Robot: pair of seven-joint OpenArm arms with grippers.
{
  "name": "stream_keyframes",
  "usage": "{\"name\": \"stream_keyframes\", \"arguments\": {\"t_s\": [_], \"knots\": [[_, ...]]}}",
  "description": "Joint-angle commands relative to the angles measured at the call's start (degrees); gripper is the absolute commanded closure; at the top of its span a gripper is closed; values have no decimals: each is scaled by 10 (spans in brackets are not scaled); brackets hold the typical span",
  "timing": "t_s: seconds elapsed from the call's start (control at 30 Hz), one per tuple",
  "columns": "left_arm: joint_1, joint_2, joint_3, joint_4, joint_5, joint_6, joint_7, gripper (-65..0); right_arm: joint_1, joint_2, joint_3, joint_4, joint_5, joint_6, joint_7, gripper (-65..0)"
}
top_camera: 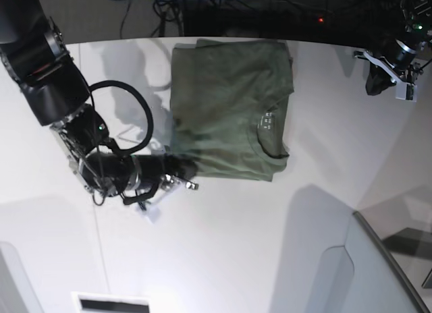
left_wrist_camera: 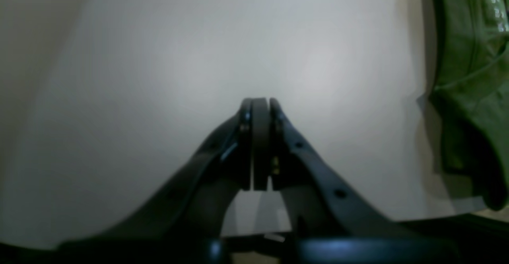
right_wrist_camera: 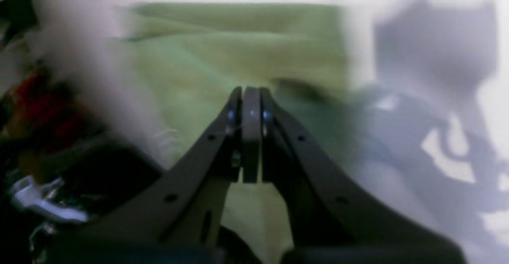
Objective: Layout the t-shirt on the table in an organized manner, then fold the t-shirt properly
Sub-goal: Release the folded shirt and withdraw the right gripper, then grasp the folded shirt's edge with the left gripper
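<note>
Dark floor with cables (top_camera: 138, 13) behind, bright overhead light.

The t-shirt (top_camera: 226, 110) is soft, matt olive-green cloth with a ribbed collar and light creasing, lying on the smooth, matt white table (top_camera: 270, 245), while both gripper bodies, left gripper (left_wrist_camera: 260, 101) and right gripper (right_wrist_camera: 250, 91), appear as dark matt plastic.
</note>
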Motion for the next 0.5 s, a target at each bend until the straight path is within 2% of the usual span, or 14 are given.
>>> {"name": "stream_keyframes", "arguments": {"t_s": [0.0, 0.03, 0.1, 0.23, 0.33, 0.4, 0.43, 0.47], "knots": [[2, -8, -6, 12, -10, -4, -11, 0, -2, 17, 6, 44, 8, 1, 12, 0], [3, -6, -7, 20, -10, -4, -11, 0, -19, 32, 6, 84, 8, -12, 21, 0], [9, 1, -3, 44, -11, -4, -10, 0, -50, 57, 6, 149, 8, -64, 36, 0], [0, 17, -4, 73, -71, -4, 65, 0, -90, 97, 3, 234, 8, -214, 36, 0], [-29, 14, -3, 71, -143, -4, 113, 0, -105, 124, 1, 280, 8, -307, 36, 0], [-38, 14, -3, 66, -165, -4, 129, 0, -114, 143, 1, 309, 8, -357, 36, 0], [-41, 14, -2, 61, -169, -4, 132, -71, -118, 151, 4, 320, 8, -369, 36, 0], [-51, 16, 3, 54, -174, -4, 133, -174, -121, 159, 4, 328, 8, -369, 36, 0]]}}
